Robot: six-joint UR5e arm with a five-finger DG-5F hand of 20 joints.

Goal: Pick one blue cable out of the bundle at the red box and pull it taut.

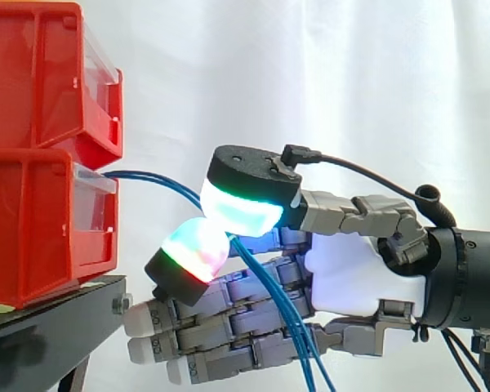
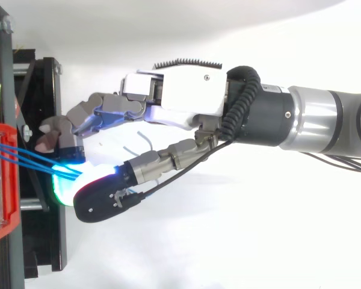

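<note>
White curtain (image 1: 351, 82), black stand (image 1: 49, 322), hand (image 1: 351, 273) pinching cable (image 1: 147, 175)

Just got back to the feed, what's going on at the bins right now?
The robot's hand is at the lower red bin, working the blue cables that come out of its front. Two glowing pads are pinched on the cables just off the bin. Several strands meet there, and I cannot tell how many are actually in the pinch. From the bin to the pads the cables curve in the side view, so they are not taut yet. Past the pinch they hang down across the hand.
</note>
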